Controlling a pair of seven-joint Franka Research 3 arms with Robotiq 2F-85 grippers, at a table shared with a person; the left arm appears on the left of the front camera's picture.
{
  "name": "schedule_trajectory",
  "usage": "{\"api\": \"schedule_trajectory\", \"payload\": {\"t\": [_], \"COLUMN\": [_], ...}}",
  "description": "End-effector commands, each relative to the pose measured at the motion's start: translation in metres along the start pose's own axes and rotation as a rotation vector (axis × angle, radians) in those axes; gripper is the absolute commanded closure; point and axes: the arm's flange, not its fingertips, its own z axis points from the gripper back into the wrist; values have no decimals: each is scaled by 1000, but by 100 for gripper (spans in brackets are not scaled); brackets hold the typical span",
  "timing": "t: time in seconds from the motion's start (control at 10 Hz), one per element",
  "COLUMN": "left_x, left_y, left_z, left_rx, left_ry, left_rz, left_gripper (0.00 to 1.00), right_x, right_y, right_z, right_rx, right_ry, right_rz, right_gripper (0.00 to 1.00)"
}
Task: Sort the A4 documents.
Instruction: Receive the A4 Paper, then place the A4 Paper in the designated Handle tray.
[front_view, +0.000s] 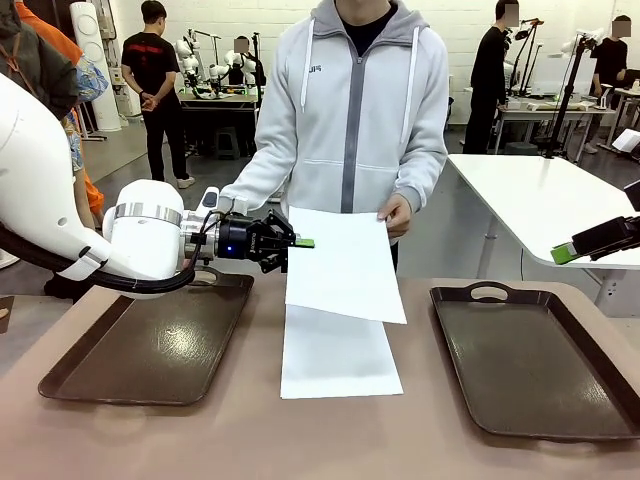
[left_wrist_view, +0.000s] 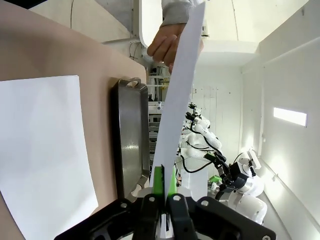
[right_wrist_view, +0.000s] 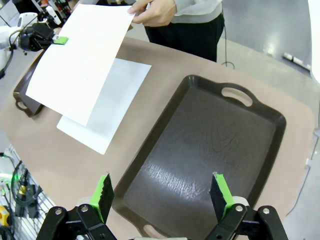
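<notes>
At the left edge of the raised sheet (front_view: 345, 262), the left claw (front_view: 303, 243) is clamped. Its green pads (left_wrist_view: 158, 181) are pressed together w/ the paper's edge between them. This sheet hangs tilted above the table (front_view: 300, 440), and the person's hand (front_view: 398, 214) pinches its far right corner. Directly under it a flat sheet (front_view: 340, 355) lies on the table btw. the two trays and touches neither of them. The left tray (front_view: 150, 350) sits below the left claw and its arm. The right tray (front_view: 540, 360) is on the right side, well apart from both papers. The right claw (right_wrist_view: 162, 192) hangs in the air on the right and faces down onto the right tray, fingers wide apart w/ nothing between them. The person's other sleeve (front_view: 250, 185) seems to end behind the left claw's wrist. The hand there is mostly hidden, so I cannot tell if it touches the paper.
</notes>
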Motion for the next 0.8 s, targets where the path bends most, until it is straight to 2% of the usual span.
{"api": "schedule_trajectory", "payload": {"t": [0.0,0.7], "left_x": [0,0], "left_y": [1,1], "left_z": [0,0], "left_rx": [8,8], "left_ry": [-9,-9], "left_rz": [3,3], "left_gripper": [100,100], "right_x": [0,0], "right_y": [0,0], "right_z": [-2,-2], "right_rx": [23,23], "right_ry": [-5,-5], "right_rz": [-1,-1], "right_gripper": [0,0]}}
